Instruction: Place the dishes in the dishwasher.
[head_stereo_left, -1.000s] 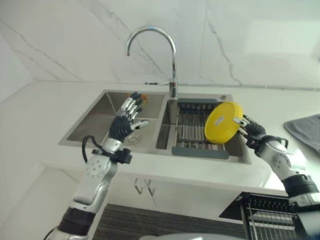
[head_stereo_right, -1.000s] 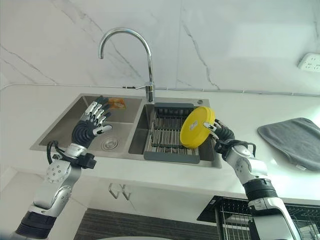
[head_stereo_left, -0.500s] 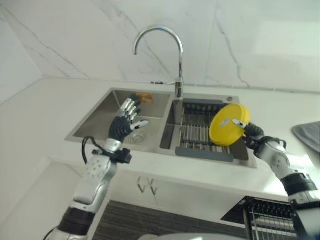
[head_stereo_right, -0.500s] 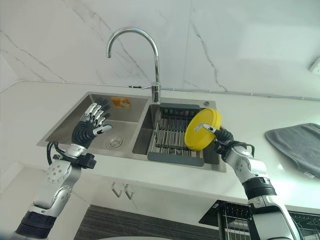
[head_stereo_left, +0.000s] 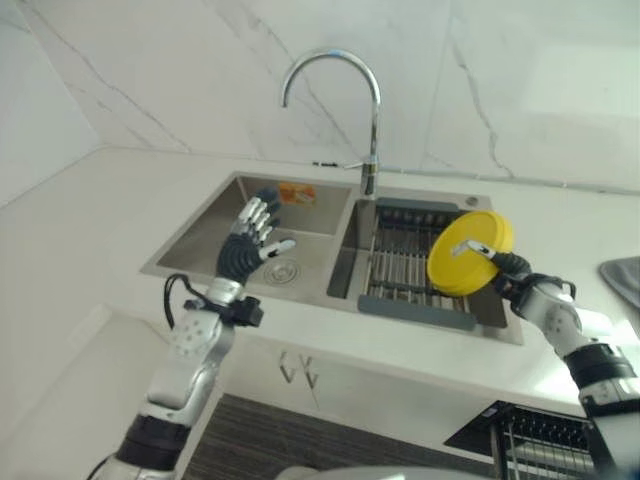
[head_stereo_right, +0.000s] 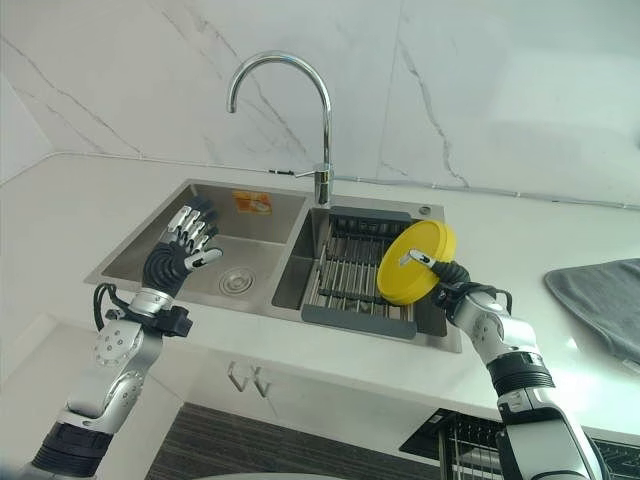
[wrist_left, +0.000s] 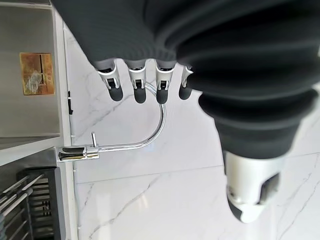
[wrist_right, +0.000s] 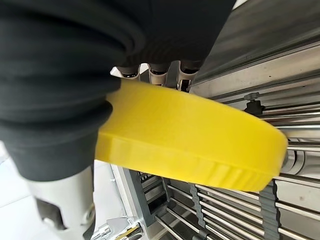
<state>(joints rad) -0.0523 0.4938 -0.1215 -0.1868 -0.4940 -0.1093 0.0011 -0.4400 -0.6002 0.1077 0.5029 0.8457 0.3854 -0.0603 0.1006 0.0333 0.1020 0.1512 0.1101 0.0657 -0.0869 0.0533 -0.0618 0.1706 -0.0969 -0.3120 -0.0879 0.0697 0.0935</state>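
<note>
The right hand (head_stereo_right: 452, 276) pinches a yellow plate (head_stereo_right: 414, 263) by its edge, thumb on one face and fingers (wrist_right: 151, 71) on the other. The plate stands tilted on edge, its flat face turned toward the robot, lifted above the rack (head_stereo_right: 352, 270) that sits in the sink's right basin (head_stereo_left: 494, 312). In the right wrist view the plate (wrist_right: 200, 137) runs across the palm, with the rack's (wrist_right: 235, 210) metal bars just beyond it.

The left hand (head_stereo_left: 246, 246) hangs over the left basin (head_stereo_left: 220, 236) with fingers (wrist_left: 137, 87) straight and spread, thumb (wrist_left: 250, 195) held apart, touching nothing. A drain (head_stereo_right: 235, 281) lies just beside it on the basin floor, and an orange sticker (head_stereo_left: 296, 193) shows on the basin's back wall beyond the fingertips. The tap (head_stereo_right: 320, 150) rises between the two hands, behind the divider. A grey cloth (head_stereo_right: 605, 305) lies on the counter (head_stereo_left: 90, 220) well to the right of the right hand. Below that hand's arm, a dark wire basket (head_stereo_left: 540, 440) shows under the counter edge.
</note>
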